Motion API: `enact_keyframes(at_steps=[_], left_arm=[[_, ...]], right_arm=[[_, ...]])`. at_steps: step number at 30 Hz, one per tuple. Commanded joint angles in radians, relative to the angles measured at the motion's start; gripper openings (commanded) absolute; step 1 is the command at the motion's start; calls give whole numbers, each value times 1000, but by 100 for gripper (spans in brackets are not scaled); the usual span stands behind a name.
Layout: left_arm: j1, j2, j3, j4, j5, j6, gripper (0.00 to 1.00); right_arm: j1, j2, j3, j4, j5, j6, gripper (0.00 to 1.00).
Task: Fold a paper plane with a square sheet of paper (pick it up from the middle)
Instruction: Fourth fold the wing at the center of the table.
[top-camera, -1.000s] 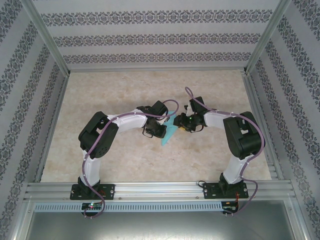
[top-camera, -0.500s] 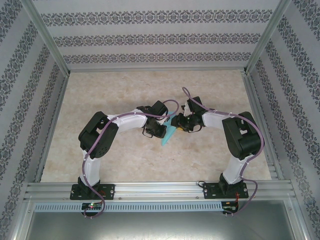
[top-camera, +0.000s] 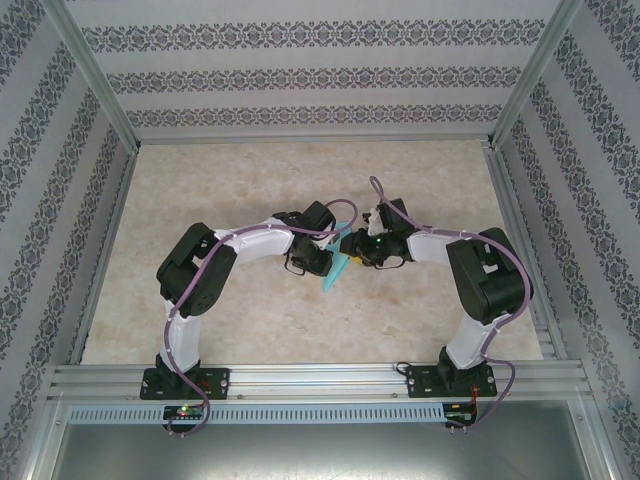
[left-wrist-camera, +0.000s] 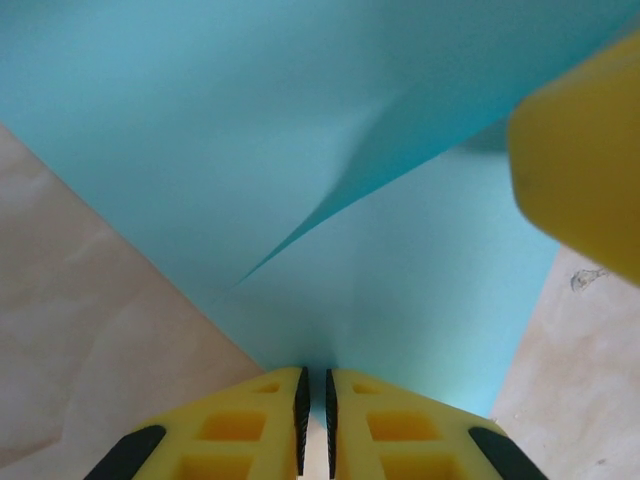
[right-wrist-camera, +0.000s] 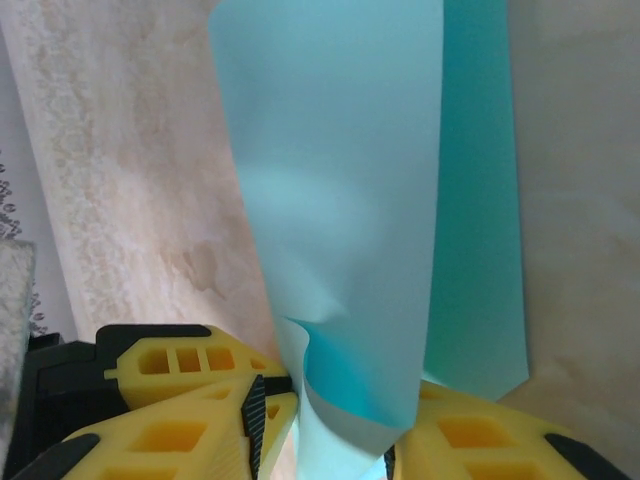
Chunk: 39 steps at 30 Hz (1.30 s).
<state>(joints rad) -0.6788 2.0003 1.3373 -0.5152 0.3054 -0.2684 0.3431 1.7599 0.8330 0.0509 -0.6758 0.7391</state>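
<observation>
The square sheet of paper (top-camera: 337, 272) is turquoise and folded into a narrow, pointed shape resting on the table between both arms. My left gripper (top-camera: 328, 261) is pressed on its lower edge; in the left wrist view the slightly parted pads (left-wrist-camera: 301, 405) press down on the paper (left-wrist-camera: 300, 130), which shows one diagonal crease. My right gripper (top-camera: 353, 250) faces it from the right. In the right wrist view the jaws (right-wrist-camera: 320, 440) stand apart, with a loose, bulging fold of the paper (right-wrist-camera: 340, 180) between them. A yellow finger (left-wrist-camera: 585, 160) of the right gripper shows at the left wrist view's right edge.
The beige marbled table (top-camera: 250, 190) is walled in by patterned panels on three sides. An aluminium rail (top-camera: 300, 378) carrying both arm bases runs along the near edge. The two grippers are almost touching.
The right gripper has nudged in against the paper and its jaws have narrowed slightly. The paper looks narrower from above. The left gripper has held still.
</observation>
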Motion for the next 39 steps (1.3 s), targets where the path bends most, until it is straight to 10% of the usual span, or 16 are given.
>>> enact_keyframes(at_steps=[1,15,39], left_arm=[[18,13,-21,-5,9,11,18],[24,2,-5,6,75,-4,19],[54,-5,60,23,108,-23,15]], right_arm=[[11,-22,-30,76,-44,41,34],[8,-11,-60,29,53,3,12],[31,-4,5,-84,116,-56,5]])
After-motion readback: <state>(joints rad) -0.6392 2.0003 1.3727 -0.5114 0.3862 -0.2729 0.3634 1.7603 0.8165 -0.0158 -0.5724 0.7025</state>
